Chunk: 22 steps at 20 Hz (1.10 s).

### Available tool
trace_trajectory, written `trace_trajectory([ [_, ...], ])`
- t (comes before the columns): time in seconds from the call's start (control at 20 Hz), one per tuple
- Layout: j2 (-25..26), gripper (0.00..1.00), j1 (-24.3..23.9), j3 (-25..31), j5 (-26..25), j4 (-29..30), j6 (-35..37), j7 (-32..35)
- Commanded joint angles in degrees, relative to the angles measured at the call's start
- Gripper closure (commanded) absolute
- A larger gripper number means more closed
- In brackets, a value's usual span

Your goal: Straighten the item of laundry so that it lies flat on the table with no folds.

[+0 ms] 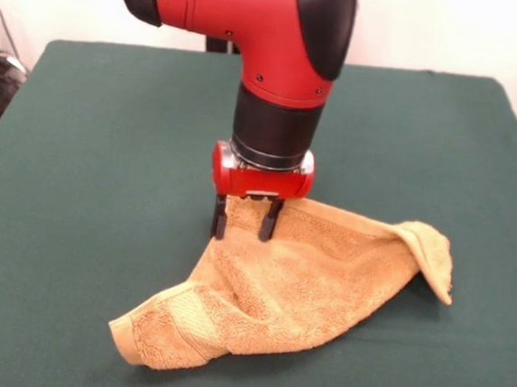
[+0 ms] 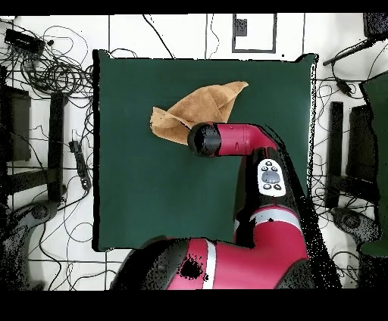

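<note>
A robotics lab: green-felt table (image 1: 82, 142) ringed by tangled cables (image 2: 53, 68) and camera stands (image 2: 57, 144).

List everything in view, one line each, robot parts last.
towel: one, golden-orange, folded and rumpled on the table's near half in the front view, one corner curled over.
table: one, dark green cloth cover, fills most of the front view.
cables: many, black, on the floor round the table in the overhead view.
arm: one, red and black, comes down over the towel's far edge.
end effector: one, red body with two black fingers apart, tips at the towel's far edge.
</note>
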Motion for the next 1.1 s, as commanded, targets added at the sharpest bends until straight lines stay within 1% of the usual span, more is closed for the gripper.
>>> trace_trajectory([
  [0.05, -1.65, 0.0, -4.46, 5.04, 3.01, 2.56, 9.63, 0.99],
  [0.15, -2.25, 0.0, -5.12, 6.14, 2.56, 2.68, 10.48, -1.07],
  [0.5, -1.55, 0.0, -5.65, 7.12, 1.78, 1.24, 9.46, -0.09],
  [0.7, -1.85, 0.0, -5.6, 6.98, 0.87, 2.71, 7.07, 1.0],
  [1.1, -1.4, 0.0, -5.16, 6.69, 0.6, 2.39, 6.28, 2.06],
])
